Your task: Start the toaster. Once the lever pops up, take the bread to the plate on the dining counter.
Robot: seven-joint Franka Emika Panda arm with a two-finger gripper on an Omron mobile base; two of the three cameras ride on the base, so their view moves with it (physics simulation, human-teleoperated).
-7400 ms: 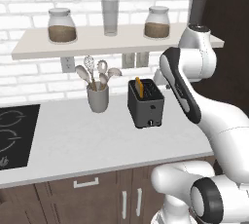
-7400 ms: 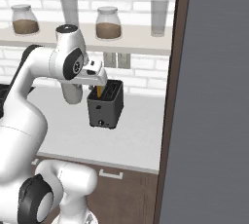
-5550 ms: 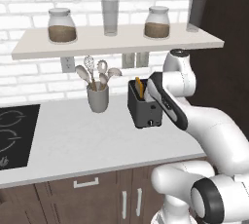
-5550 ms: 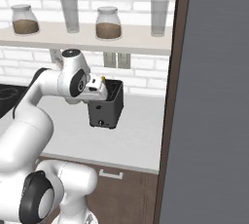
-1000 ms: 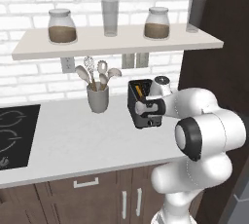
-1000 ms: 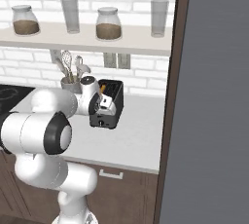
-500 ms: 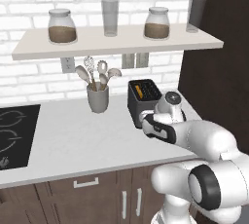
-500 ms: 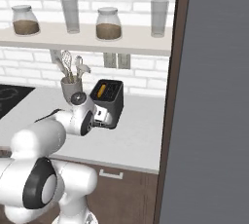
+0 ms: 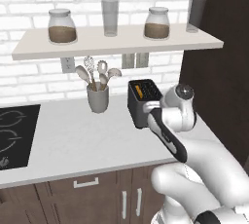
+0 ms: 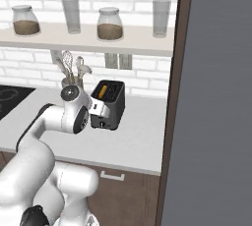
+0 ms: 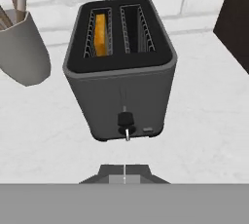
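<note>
fingers [image 11: 124,173]: pressed together, holding nothing | just before toaster [image 11: 120,67] front | bread [image 11: 100,34] in slot

Bright, even rendered light, soft faint shadows, slightly coarse and blurred detail.

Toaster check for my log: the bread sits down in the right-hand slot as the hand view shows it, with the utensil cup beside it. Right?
Not quite. In the hand view the bread sits in the left-hand slot of the toaster; the right slot is empty. The utensil cup is beside it.

Dark grey toaster [image 11: 120,67], golden-yellow bread [image 11: 100,34] — grey utensil cup [image 11: 22,52], seemingly plain.
</note>
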